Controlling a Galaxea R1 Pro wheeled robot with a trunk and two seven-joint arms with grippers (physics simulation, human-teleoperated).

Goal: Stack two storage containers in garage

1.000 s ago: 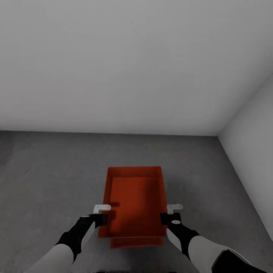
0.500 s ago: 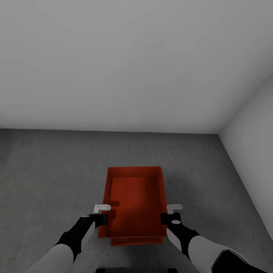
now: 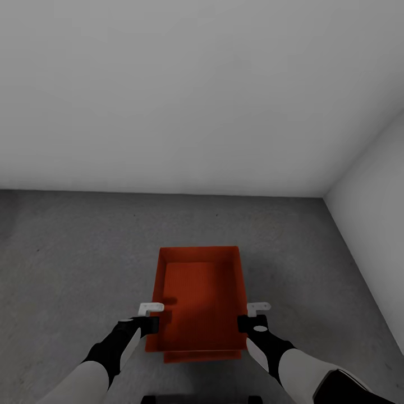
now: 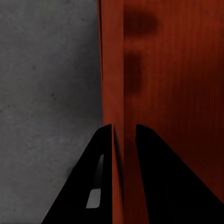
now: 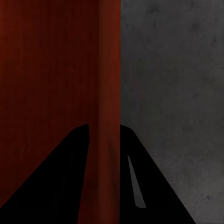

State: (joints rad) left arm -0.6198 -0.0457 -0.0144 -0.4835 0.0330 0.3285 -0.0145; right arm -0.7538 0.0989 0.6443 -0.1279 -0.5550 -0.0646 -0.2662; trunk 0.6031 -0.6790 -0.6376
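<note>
1. Head view: an orange-red storage container [image 3: 199, 297] sits in the lower middle of the picture over the dark grey floor [image 3: 67, 252], held between the two arms. Under its near end, at 6 o'clock from its middle, the edge of a second orange-red container [image 3: 202, 357] peeks out — the held one lies right over it, though whether they touch cannot be told. The left gripper [image 3: 150, 317] meets the upper container's left wall at about 8 o'clock from the bin's centre; the right gripper [image 3: 253, 316] meets the right wall at about 4 o'clock. A plain white wall [image 3: 191, 95] rises behind, at 12 o'clock, and a second white wall [image 3: 376, 224] closes the corner at 3 o'clock.

2. Left wrist view: the left gripper [image 4: 123, 133] has its two dark fingers [image 4: 100, 154] on either side of the container's thin side wall [image 4: 114, 84] — clamped onto it, one finger inside the bin and one outside over grey floor [image 4: 46, 93].

3. Right wrist view: the right gripper [image 5: 103, 128] likewise pinches the opposite wall [image 5: 109, 70] between its fingers [image 5: 135, 154], with the bin's red inside [image 5: 46, 70] on one side and concrete-like floor [image 5: 172, 84] on the other.
</note>
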